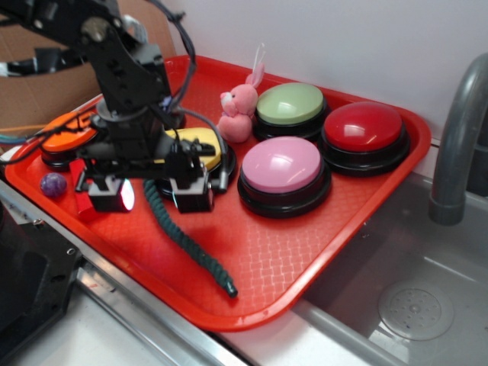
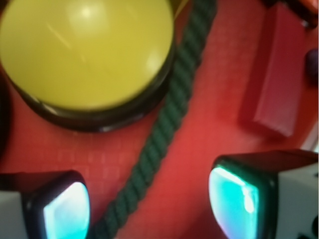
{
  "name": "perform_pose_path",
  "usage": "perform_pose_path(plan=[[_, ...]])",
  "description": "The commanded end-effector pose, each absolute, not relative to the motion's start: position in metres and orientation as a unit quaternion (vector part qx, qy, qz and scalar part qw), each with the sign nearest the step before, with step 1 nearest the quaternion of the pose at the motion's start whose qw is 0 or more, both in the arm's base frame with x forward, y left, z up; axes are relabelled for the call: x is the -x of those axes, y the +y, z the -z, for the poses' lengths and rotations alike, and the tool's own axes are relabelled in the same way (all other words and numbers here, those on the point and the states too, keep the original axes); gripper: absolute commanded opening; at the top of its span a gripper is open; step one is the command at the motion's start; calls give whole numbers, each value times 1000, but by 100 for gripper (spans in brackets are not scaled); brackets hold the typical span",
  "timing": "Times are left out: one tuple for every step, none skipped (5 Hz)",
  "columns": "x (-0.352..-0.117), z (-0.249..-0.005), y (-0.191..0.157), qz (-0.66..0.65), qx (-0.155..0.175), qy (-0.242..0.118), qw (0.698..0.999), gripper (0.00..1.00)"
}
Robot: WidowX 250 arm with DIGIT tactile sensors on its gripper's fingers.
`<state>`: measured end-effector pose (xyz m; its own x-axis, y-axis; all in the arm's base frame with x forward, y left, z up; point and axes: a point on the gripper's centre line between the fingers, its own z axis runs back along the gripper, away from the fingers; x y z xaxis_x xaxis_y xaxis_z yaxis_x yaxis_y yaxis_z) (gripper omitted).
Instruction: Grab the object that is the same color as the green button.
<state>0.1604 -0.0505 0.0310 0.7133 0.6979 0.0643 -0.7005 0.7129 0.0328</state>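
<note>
We hold our gripper (image 2: 149, 204) spread, straddling the green rope (image 2: 164, 129). The yellow button (image 2: 84, 50) sits at eleven o'clock, so we approach clear of it.

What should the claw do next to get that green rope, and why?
Probably go straight down, then close. The gripper is open, and the rope already runs between its fingers, lying flat on the tray beside the yellow button.

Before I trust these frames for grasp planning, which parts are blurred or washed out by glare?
Wrist view: soft overall, the tool's near pads glowing cyan and out of focus; a glare spot on the yellow button; the green rope's twist still readable. Exterior view: sharper, mild sheen on the red button and green button; the arm hides part of the rope.
</note>
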Motion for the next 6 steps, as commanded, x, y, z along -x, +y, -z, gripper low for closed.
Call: perform_pose_path(plan=[[-167, -13, -49, -382, 16, -33, 923, 100], [-166, -7, -48, -386, 29, -37, 921, 0], [-166, -8, -49, -385, 30, -44, 921, 0], [-166, -10, -49, -383, 28, -48, 922, 0], [-167, -10, -50, -375, 33, -49, 925, 0], [-168, -17, -52, -346, 34, -60, 936, 0]])
